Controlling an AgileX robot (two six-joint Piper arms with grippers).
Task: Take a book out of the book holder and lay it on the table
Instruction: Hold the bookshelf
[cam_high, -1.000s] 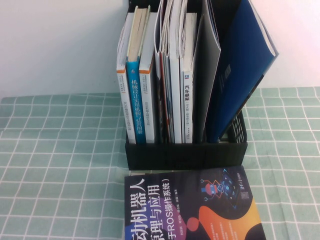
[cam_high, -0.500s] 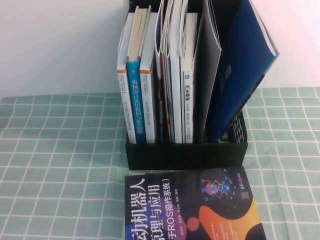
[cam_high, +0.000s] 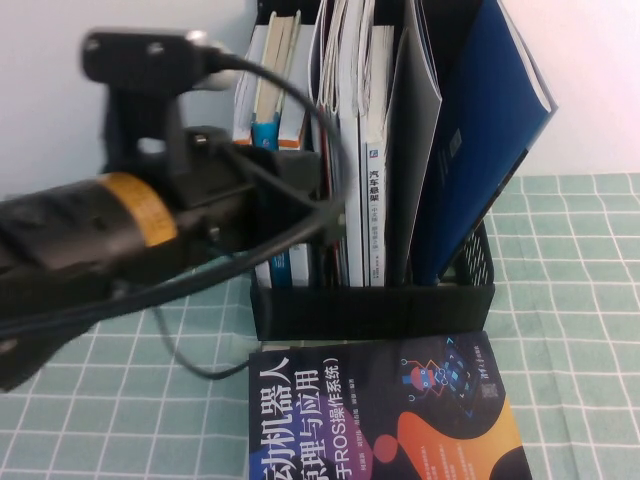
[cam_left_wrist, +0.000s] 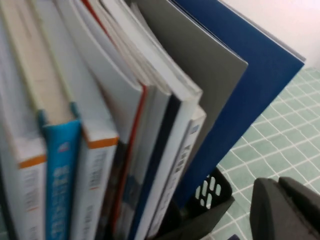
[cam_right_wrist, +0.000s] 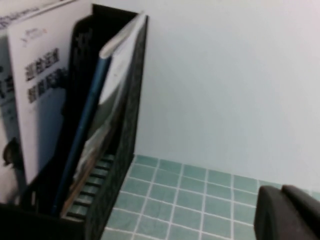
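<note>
Since a second ago: same green gridded table (cam_high: 90, 400), same black book holder (cam_high: 370, 310) packed with upright volumes. Entered from the left: left arm, now across the holder's left slots. Left gripper (cam_left_wrist: 285, 210) at the holder's front, closed, empty. Right gripper (cam_right_wrist: 290, 215) closed, empty, beside the holder. The book not singled out among the spines.
</note>
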